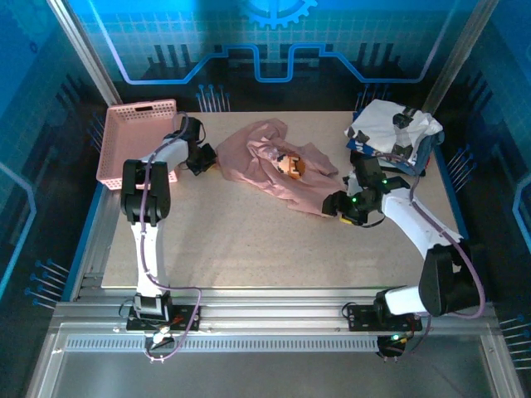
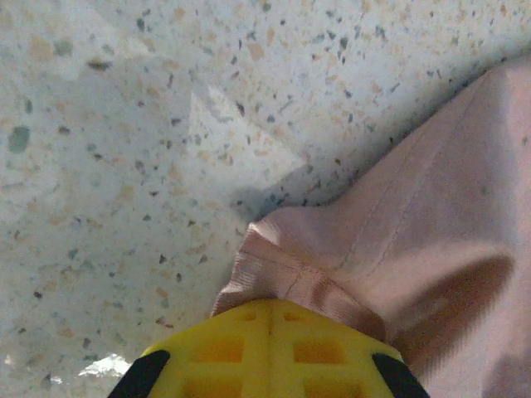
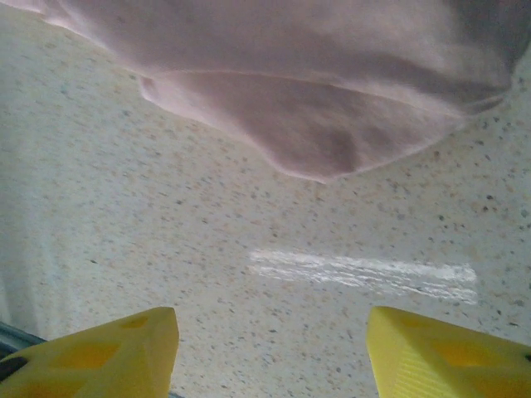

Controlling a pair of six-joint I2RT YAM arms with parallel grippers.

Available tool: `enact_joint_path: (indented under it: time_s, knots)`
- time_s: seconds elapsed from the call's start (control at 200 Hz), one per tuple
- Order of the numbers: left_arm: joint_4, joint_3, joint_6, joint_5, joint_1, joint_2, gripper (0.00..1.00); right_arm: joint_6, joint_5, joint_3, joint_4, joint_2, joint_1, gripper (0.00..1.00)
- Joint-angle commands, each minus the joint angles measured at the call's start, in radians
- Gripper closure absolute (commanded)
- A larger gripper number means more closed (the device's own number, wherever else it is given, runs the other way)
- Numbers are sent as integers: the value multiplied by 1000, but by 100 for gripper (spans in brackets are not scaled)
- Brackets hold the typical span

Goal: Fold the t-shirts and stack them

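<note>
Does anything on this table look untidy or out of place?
The dusty-pink cloth t-shirt lies crumpled in the centre, unfolded. The white shirt with black patches sits askew on the navy one at the far right corner.

I see basket (image 1: pixel 141 109) at worktop (image 1: pixel 249 240) far-left corner, loose shirt (image 1: pixel 264 159) far-centre, shirt stack (image 1: pixel 390 126) far-right corner.
</note>
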Motion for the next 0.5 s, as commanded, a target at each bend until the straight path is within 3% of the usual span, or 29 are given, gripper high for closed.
enact_joint_path:
  time_s: [0.0,0.095,0.385,0.495]
  knots:
    - [-27,-69,16,35,-5,-38,100,12,2,-3,6,6,14,41]
    - [-2,-108,14,49,-5,-72,100,24,10,2,60,76,10,44]
    - [57,-233,15,103,-8,-231,100,14,42,157,14,296,60,72]
    - [63,-275,25,111,-17,-292,100,28,73,199,37,375,58,74]
